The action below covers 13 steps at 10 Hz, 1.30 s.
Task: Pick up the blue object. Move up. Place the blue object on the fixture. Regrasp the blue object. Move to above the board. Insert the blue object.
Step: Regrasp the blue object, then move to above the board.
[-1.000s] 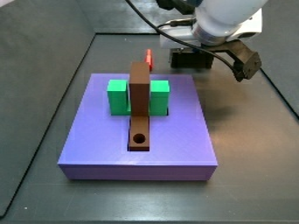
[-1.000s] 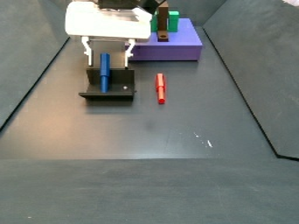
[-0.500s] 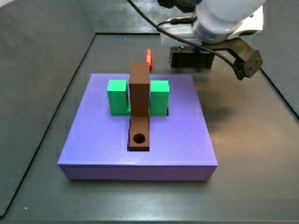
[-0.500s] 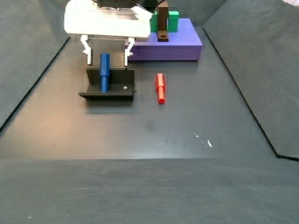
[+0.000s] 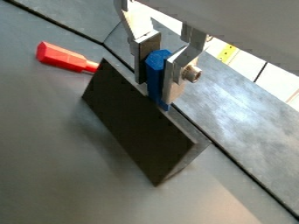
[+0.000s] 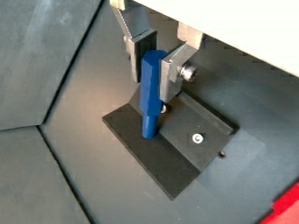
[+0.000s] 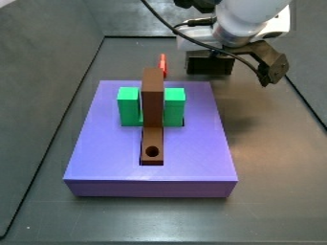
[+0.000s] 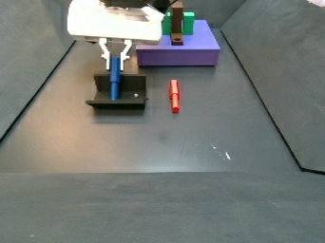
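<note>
the blue object (image 6: 152, 94) leans at a slant on the fixture (image 6: 176, 153), its lower end on the base plate beside the upright wall, as both wrist views show. the gripper (image 6: 158, 57) is right over the fixture with its silver fingers (image 5: 180, 70) pressed against both sides of the blue peg's upper part, pinching it. in a side view the red peg (image 8: 174, 95) lies on the dark floor just beside the fixture. the board (image 7: 153, 139) sits well apart, bearing the green block (image 7: 129, 105) and the brown bar (image 7: 153, 120).
</note>
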Motion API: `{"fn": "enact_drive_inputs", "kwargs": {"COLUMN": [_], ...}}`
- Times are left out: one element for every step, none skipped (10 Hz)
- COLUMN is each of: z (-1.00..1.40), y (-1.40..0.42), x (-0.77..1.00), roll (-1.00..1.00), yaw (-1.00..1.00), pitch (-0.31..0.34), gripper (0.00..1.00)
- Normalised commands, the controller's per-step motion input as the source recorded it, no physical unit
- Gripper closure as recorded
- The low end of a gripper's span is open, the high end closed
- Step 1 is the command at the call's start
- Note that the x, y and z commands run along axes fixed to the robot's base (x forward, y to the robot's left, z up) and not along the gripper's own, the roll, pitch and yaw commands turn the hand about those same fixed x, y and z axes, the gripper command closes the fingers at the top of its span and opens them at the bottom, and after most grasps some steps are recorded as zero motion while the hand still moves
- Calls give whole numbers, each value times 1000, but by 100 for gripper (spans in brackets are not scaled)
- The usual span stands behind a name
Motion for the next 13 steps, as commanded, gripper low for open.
{"fn": "enact_drive_inputs", "kwargs": {"z": [0, 0, 0, 0, 0, 0, 0, 0, 0, 0, 0, 1400, 1400], "y": [0, 0, 0, 0, 0, 0, 0, 0, 0, 0, 0, 0, 21], "x": [0, 0, 0, 0, 0, 0, 0, 0, 0, 0, 0, 0, 21], "roll": [0, 0, 0, 0, 0, 0, 0, 0, 0, 0, 0, 0, -24], "yaw": [0, 0, 0, 0, 0, 0, 0, 0, 0, 0, 0, 0, 27], "pitch": [0, 0, 0, 0, 0, 0, 0, 0, 0, 0, 0, 0, -25], "gripper": [100, 100, 100, 100, 100, 100, 100, 100, 100, 100, 100, 100, 100]}}
